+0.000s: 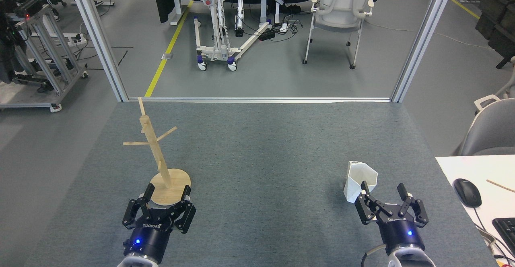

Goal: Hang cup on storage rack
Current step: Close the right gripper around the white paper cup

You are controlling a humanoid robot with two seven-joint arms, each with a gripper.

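The white faceted cup (359,180) stands upright on the grey table at the right, its open mouth up. Just behind it, toward me, my right gripper (382,189) is open, its left finger close to the cup's near wall and nothing between the fingers. The wooden storage rack (155,152) stands at the left on its round disc base (177,178), post leaning slightly, all pegs bare. At the near edge of that base my left gripper (167,191) is open, its two fingers straddling the disc's rim.
A white desk (462,170) with a black mouse (467,192) and a keyboard corner (506,228) sits at the right. A grey chair (491,132) is behind it. Metal frame posts (422,37) and the table's far edge (257,100) bound the workspace.
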